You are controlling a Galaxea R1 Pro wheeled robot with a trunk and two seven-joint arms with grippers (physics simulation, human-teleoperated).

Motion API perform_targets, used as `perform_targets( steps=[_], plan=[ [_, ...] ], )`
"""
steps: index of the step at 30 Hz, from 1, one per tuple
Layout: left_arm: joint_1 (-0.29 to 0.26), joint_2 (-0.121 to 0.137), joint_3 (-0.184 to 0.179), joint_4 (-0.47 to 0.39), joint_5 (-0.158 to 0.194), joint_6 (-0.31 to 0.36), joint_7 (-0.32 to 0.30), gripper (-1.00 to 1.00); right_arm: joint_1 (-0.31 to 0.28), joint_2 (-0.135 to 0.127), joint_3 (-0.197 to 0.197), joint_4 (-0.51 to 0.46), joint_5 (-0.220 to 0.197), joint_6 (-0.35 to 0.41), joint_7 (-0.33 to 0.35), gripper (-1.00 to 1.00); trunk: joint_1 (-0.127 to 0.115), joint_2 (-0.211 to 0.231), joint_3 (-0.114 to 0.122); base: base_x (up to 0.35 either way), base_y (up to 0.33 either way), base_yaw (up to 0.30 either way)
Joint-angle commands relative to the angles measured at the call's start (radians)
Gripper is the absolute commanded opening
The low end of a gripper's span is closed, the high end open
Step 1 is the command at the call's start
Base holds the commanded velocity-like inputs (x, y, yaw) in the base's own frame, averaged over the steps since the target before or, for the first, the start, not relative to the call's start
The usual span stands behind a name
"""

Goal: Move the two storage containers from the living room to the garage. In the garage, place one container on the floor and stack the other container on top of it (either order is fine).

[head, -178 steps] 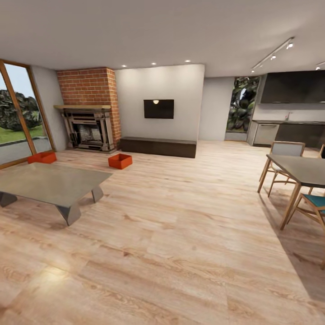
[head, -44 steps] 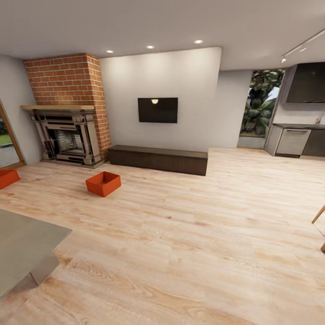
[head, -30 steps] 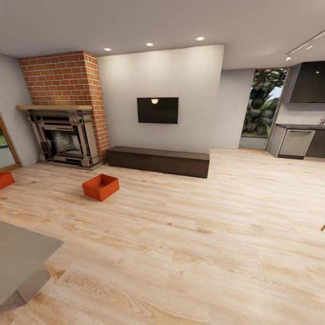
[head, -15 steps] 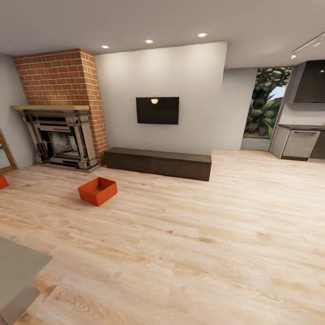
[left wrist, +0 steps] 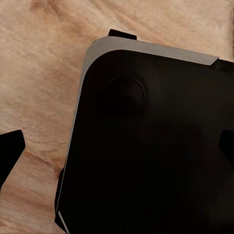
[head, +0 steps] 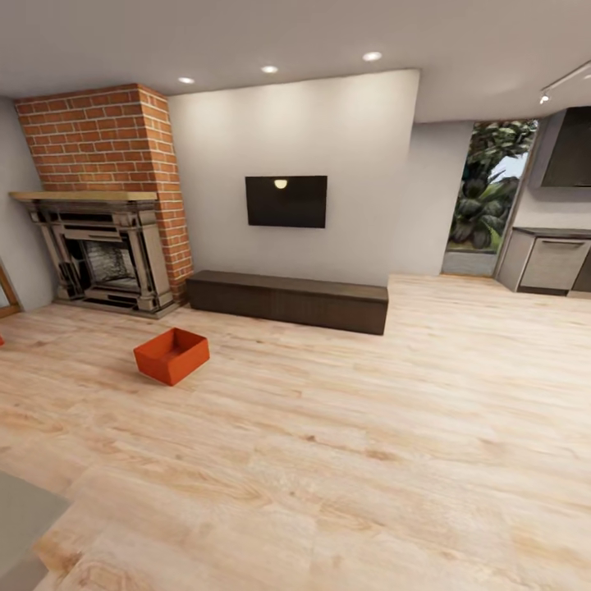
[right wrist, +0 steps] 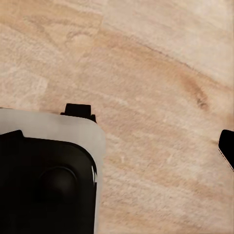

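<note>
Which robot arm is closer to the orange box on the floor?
Probably left, barely. The orange box sits far ahead, toward the robot's left. Both arms point down beside the black base, over wood floor, far from it.

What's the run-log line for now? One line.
orange-red topless box: on light wood-plank floor | near red brick fireplace | not gripped

No text, label, brand, number or sign can be read anywhere in these views. The wall-mounted television (head: pixel 286 201) has a dark blank screen, and the orange-red storage container (head: pixel 171 355) on the wood-plank floor (head: pixel 369 443) has plain walls with no markings.
</note>
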Motion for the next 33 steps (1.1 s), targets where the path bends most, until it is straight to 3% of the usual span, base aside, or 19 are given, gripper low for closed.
perform_targets(
  steps=[1, 33],
  plan=[
    [0.0, 0.0, 0.0, -0.001, 0.004, -0.002, 0.002, 1.0, -0.001, 0.0, 0.008, 0.003, -0.008, -0.005, 0.0, 1.0, 0.001, 0.0, -0.001, 0.322, 0.0, 0.0],
    [0.0, 0.0, 0.0, 0.001, 0.004, 0.001, 0.002, 1.0, -0.001, 0.001, 0.006, 0.003, -0.015, -0.005, -0.005, 1.0, 0.001, 0.0, -0.001, 0.322, 0.0, 0.0]
  ],
)
